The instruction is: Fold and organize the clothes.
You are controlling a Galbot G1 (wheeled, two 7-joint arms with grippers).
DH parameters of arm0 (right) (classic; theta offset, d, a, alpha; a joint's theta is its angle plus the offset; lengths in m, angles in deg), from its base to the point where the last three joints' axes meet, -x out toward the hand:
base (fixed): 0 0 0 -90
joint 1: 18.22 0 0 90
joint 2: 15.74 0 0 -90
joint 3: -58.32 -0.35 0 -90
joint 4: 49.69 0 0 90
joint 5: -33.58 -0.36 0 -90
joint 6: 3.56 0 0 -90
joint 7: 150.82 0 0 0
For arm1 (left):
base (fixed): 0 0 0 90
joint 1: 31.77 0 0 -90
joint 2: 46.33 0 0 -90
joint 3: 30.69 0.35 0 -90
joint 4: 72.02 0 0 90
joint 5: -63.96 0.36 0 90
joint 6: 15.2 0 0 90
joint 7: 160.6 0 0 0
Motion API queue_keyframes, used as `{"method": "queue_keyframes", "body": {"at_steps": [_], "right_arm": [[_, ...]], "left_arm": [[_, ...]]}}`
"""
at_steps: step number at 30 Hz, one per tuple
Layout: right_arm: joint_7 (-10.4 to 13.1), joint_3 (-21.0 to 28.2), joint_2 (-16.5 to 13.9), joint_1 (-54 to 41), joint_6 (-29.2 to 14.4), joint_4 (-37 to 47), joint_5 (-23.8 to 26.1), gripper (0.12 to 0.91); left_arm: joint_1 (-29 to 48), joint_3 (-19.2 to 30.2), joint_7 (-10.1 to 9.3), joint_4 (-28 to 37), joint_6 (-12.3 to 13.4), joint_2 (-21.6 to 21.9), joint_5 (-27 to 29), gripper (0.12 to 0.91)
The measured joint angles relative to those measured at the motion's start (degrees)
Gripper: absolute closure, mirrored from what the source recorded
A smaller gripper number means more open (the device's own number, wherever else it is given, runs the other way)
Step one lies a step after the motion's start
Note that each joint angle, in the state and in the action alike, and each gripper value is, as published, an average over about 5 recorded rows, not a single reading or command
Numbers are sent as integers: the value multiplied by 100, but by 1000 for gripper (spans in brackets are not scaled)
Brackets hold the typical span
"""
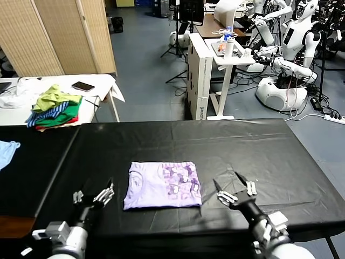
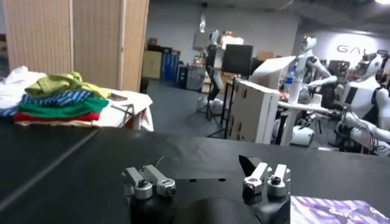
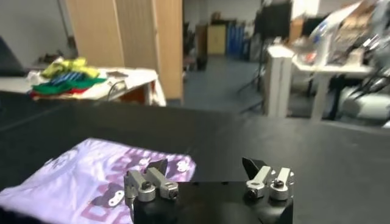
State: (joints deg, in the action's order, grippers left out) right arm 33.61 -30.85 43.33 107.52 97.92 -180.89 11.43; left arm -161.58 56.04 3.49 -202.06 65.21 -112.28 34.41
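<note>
Both grippers sit low in the head view with nothing in them: the left gripper (image 1: 92,197) at the lower left of the frame, the right gripper (image 1: 235,190) at the lower right, each with its fingers spread wide and holding no cloth. Between them, just below the middle of the frame, lies the T-shirt (image 1: 162,184) — one pale lavender garment, folded into a compact rectangle with its darker purple print facing up on the half nearer the right gripper. It rests flat on the black surface (image 1: 269,145), apart from both grippers, and its edges look squared off; that neat shape, with the grippers flanking it and empty, suggests the folding itself is largely done and the shirt has been let go where it lay. The right wrist view shows the shirt (image 3: 91,182) close beside that gripper's fingers (image 3: 146,181), not touching them. Counted: one shirt to fold, two grippers, one black-covered surface. Off the job, at the upper left, one pile of green, yellow and striped clothes (image 1: 55,107) sits on a white side table — and one light blue cloth (image 1: 6,150) lies at the far left edge.
</note>
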Motion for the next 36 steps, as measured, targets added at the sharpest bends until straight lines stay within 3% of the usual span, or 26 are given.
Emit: {"method": "queue_keyframes", "body": {"at_steps": [7,14,23,36], "right_arm": [[531,-143,127,1119,-1120,-170,720,118],[1005,-208,337,2122,-1315,-370,1010,118],[1097,-343,533,2688,-1036,-674,882,118],[1122,-384,558,2786,-863,-724,784,118]], "left_arm": [[-625,-223,-237,-256,59,163,34,123],[-1250,-331,-372,-544,247,233,351,123],[-1925,-244,-378,-996,180,149,557,123],[-2100,-236,-353,-1075,89,174,561,123]]}}
